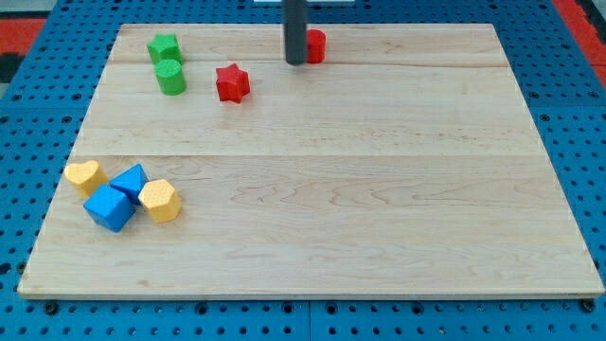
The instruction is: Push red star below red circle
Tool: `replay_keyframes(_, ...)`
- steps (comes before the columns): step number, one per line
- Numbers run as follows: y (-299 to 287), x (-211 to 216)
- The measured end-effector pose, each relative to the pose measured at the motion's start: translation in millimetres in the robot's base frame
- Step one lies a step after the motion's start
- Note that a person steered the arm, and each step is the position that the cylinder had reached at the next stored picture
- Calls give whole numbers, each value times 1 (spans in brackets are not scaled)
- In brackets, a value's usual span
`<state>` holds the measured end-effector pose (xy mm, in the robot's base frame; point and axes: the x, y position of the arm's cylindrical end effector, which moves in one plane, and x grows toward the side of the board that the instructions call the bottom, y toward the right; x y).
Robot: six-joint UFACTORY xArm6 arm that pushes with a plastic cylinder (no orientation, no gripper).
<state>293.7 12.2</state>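
The red star point(232, 82) lies near the view's top, left of centre. The red circle point(315, 45) sits at the top edge of the board, partly hidden behind my rod. My tip point(295, 62) rests just left of the red circle, touching or nearly touching it, and to the upper right of the red star, about a block's width away from it.
Two green blocks point(164, 48) point(171, 78) stand at the upper left, left of the red star. At the lower left are a yellow heart point(83, 175), a blue triangle point(131, 180), a blue cube point(109, 207) and a yellow hexagon point(160, 200), clustered together.
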Motion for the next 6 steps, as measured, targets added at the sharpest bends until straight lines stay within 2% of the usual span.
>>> replay_keyframes(1,61,52)
replay_keyframes(2,-39,93)
replay_keyframes(3,-124,75)
replay_keyframes(4,-140,39)
replay_keyframes(5,-115,-1)
replay_keyframes(6,-53,-3)
